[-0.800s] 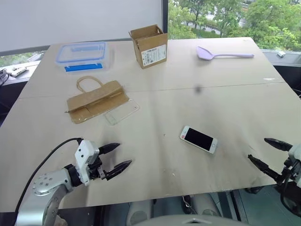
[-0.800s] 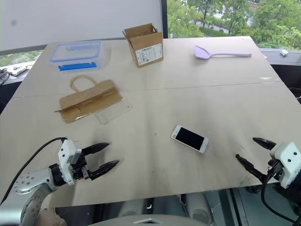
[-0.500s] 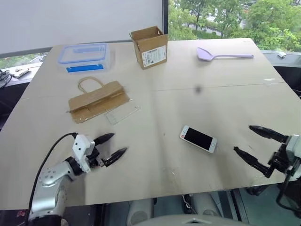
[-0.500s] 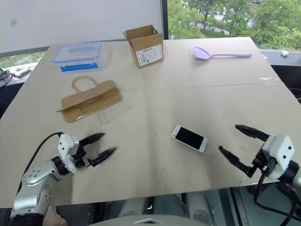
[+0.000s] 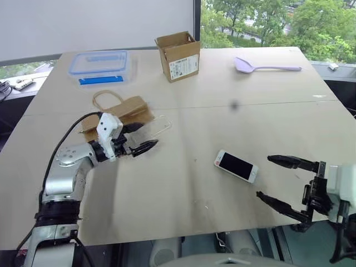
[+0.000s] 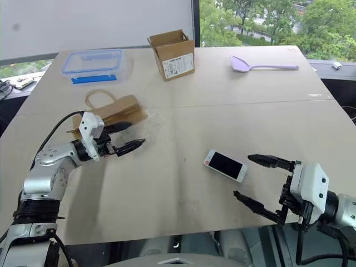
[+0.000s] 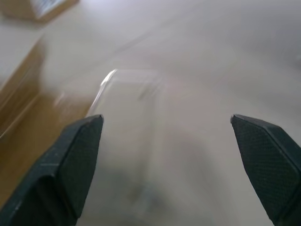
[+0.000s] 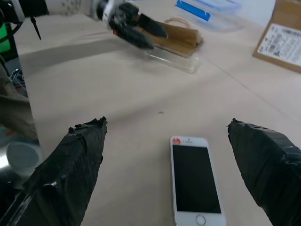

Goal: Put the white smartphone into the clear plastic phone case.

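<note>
1. The left gripper (image 5: 140, 139) hangs with its two black fingers spread wide and nothing between them; it points across the table (image 5: 222, 111) toward the clear plastic phone case (image 5: 157, 125).
2. The case lies flat just ahead of the left fingertips, its near end close to them, though whether they touch it cannot be told. In the left wrist view the case (image 7: 129, 108) sits in line with the gap between the two fingers, running away from them.
3. A brown paper bag (image 5: 119, 108) lies flat just beside the case, on the far side from the left gripper's lower finger.
4. The right gripper (image 6: 251, 178) is also wide open and empty, its fingers level above the table.
5. The white smartphone (image 6: 225, 165) lies screen up just beyond the right fingertips, apart from them; in the right wrist view the phone (image 8: 195, 186) lies between the two fingers.
</note>
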{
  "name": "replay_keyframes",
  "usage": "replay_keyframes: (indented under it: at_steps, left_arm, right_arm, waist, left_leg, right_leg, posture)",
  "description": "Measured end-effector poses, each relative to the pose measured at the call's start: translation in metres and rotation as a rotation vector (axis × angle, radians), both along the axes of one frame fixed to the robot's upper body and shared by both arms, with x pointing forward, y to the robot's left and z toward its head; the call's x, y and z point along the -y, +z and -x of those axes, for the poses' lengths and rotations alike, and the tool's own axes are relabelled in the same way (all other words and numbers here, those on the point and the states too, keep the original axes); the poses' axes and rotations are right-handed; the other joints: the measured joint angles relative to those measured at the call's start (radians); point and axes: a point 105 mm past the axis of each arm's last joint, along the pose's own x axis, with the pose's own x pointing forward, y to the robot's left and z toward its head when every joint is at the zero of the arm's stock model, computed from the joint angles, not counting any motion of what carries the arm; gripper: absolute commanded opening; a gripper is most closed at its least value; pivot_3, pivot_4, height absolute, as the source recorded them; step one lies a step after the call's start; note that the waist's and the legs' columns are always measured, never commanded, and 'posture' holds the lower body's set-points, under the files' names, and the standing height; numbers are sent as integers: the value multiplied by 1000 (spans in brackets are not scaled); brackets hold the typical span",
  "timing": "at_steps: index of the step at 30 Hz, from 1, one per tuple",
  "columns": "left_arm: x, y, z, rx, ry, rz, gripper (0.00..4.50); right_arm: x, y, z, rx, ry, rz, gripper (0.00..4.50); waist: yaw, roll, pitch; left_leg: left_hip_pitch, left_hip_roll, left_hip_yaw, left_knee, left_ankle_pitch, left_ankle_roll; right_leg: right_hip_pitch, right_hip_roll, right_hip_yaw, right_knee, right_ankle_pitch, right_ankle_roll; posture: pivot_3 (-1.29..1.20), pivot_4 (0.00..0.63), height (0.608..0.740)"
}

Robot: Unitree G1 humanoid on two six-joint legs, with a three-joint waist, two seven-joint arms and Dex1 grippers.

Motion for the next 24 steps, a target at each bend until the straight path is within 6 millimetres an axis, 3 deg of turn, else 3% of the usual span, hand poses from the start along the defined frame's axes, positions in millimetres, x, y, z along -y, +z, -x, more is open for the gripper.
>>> replay_keyframes:
  at_steps: [2, 4, 15, 24]
  left_arm:
    - [4, 12, -7, -5, 35, -10, 4500]
    - [3, 11, -16, 0, 103, -126, 4500]
    - [-4, -32, -28, -219, 171, -535, 4500]
    - [-7, -32, -31, -392, 236, -560, 309]
  right_arm:
    - [0, -1, 0, -1, -5, 0, 4466]
    - [-2, -2, 0, -3, -1, -1, 4466]
    - [-4, -1, -7, 11, 8, -5, 4466]
    - [-4, -7, -8, -2, -15, 2, 4500]
  waist:
    - [0, 0, 0]
    - [0, 0, 0]
    - [-5, -1, 1]
    - [-8, -1, 1]
  left_leg:
    - [1, 0, -1, 0, 0, 0]
    - [4, 0, -2, 0, 0, 0]
    - [2, 0, -1, -1, 0, 0]
    - [3, -1, -1, -1, 0, 0]
  right_leg:
    - [1, 1, -1, 0, 0, 0]
    - [3, 1, 0, 0, 0, 0]
    - [2, 1, 0, -2, 0, 0]
    - [2, 1, 0, -1, 0, 0]
  posture:
    - [0, 150, 740]
    - [0, 150, 740]
    - [0, 150, 740]
    - [0, 150, 740]
